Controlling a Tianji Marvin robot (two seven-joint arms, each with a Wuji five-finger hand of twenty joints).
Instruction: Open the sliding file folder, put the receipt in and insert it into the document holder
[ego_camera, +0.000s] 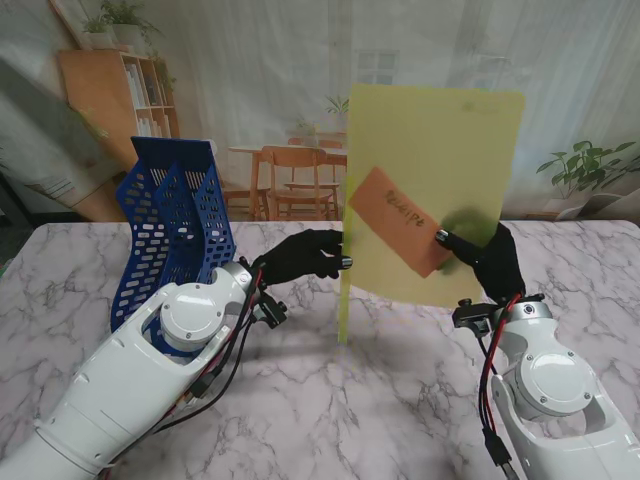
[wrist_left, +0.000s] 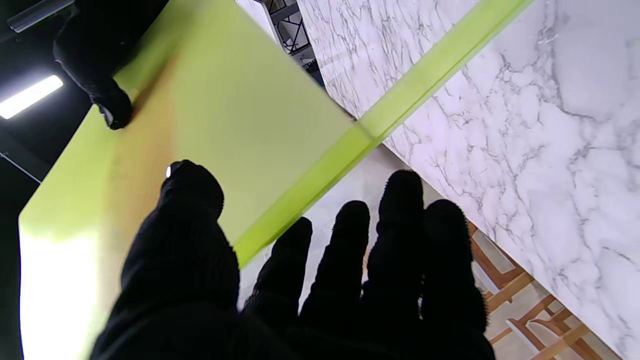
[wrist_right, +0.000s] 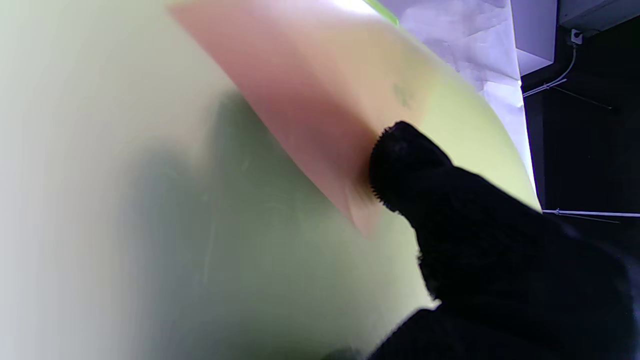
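folder: yellow-green translucent sliding file folder (ego_camera: 430, 170) held upright over the marble table (ego_camera: 330, 400), well above centre, broad face toward me, lower edge off the tabletop

slide bar: green spine strip (ego_camera: 343, 300) runs down the folder's left edge, lower end near the table; in the left wrist view the strip (wrist_left: 400, 100) crosses diagonally over the marble

receipt: orange slip (ego_camera: 395, 232) with handwriting, lying tilted against the folder face, one end high toward the left, other end low toward the right; can't tell if it is inside the sleeve or on the outer face; in the right wrist view it shows as a pinkish-orange band (wrist_right: 310, 100) on the yellow sheet

left hand: black-gloved left hand (ego_camera: 305, 255) open around the folder's left edge at mid height, thumb (wrist_left: 192, 190) on the sheet face, the other fingers (wrist_left: 400, 200) on the far side of the spine strip

right hand: black-gloved right hand (ego_camera: 490, 258) clamped on the folder's lower right part, thumb tip (wrist_right: 400, 160) pressed on the receipt's lower end, the other fingers seen as a dark shadow through the plastic behind the sheet

holder: blue perforated document holder (ego_camera: 175, 225) stands on the table at far left, slots leaning back, just beyond the left forearm, well apart from the folder

table: white marble with grey veins

background: wooden chairs, a shelf and plants behind the table, blurry
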